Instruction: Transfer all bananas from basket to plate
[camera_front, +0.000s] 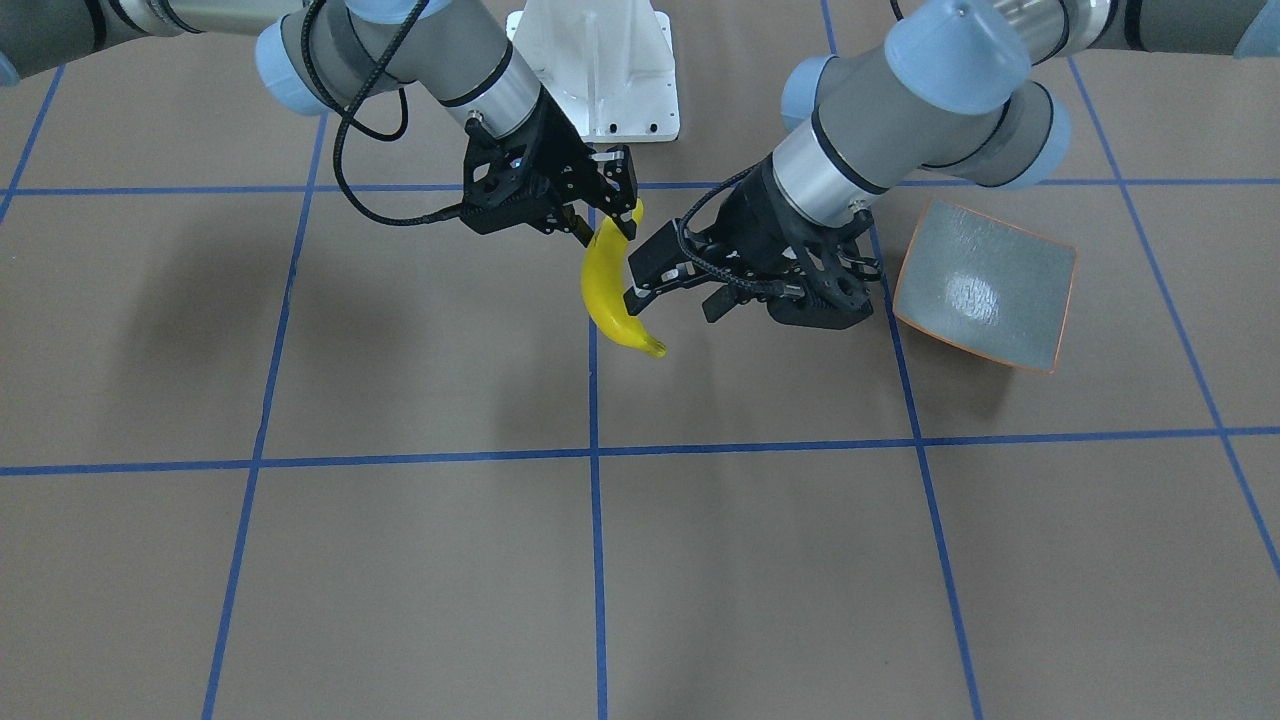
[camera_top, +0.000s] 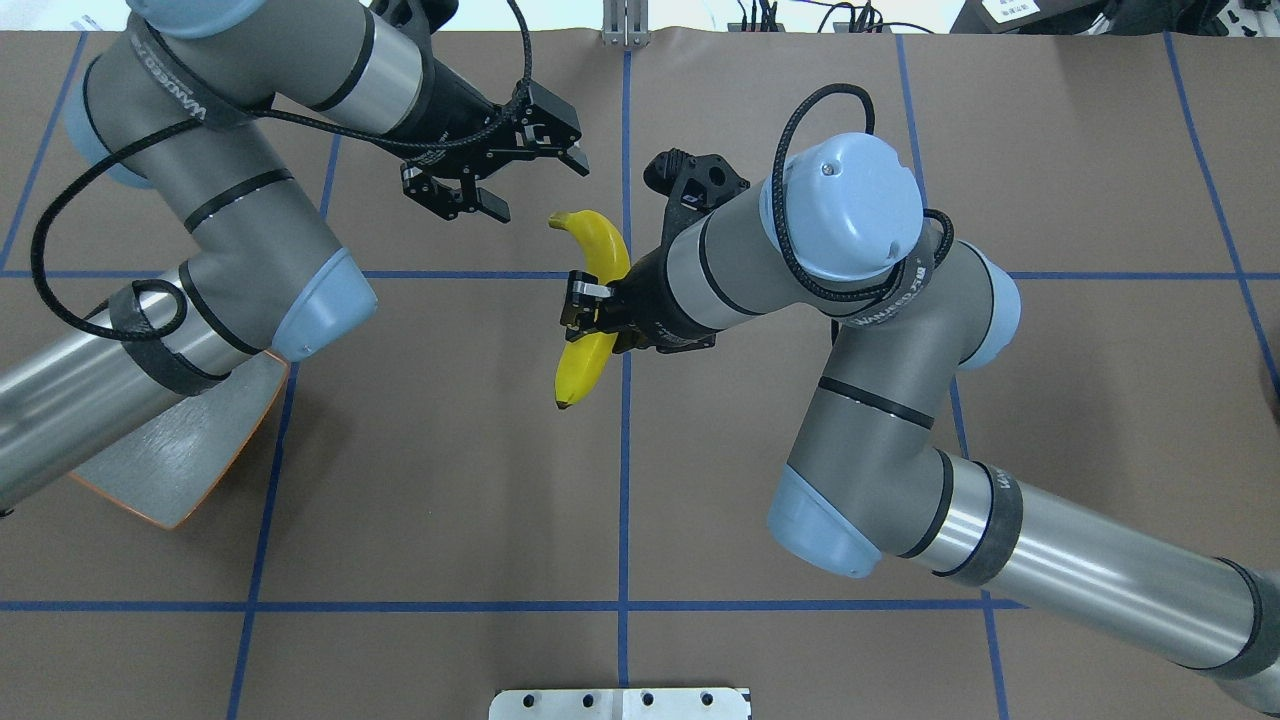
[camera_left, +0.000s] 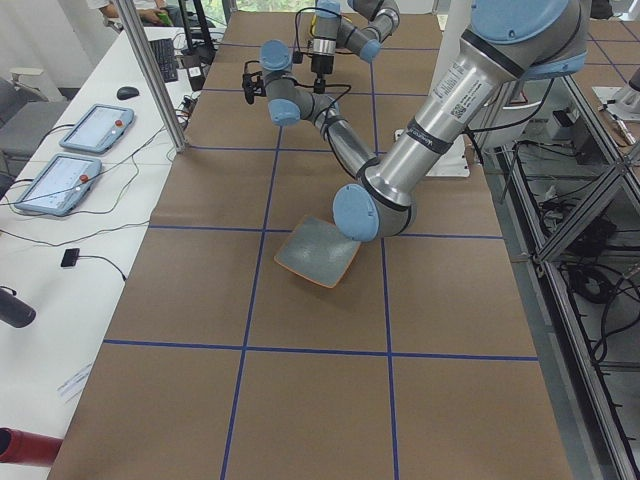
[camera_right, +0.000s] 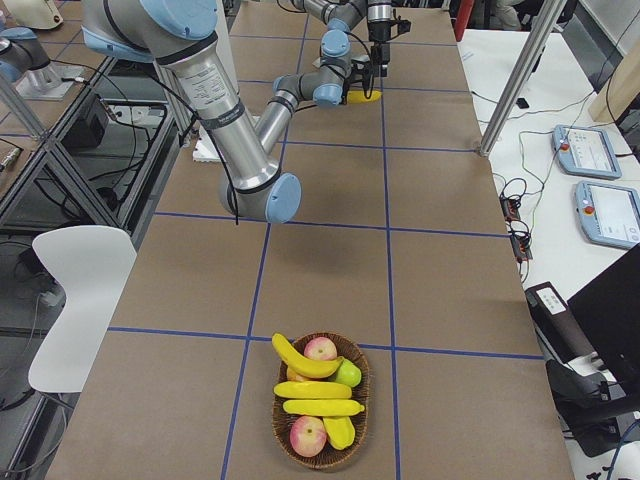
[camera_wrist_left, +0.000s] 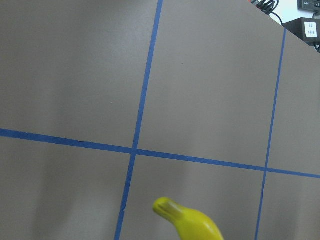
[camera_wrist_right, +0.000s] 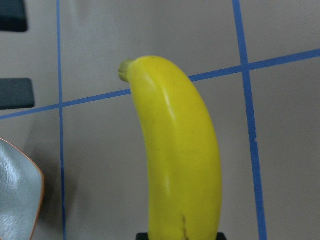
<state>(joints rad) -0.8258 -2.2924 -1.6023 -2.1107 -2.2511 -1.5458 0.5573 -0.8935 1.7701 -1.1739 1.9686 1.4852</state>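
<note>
Right tool clamping banana, left tool agape

One banana held aloft, three bananas in one basket, one plate, two arms.

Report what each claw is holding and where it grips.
Right claw holds a banana across its body, both ends free. Left claw is open, holding nothing.
</note>
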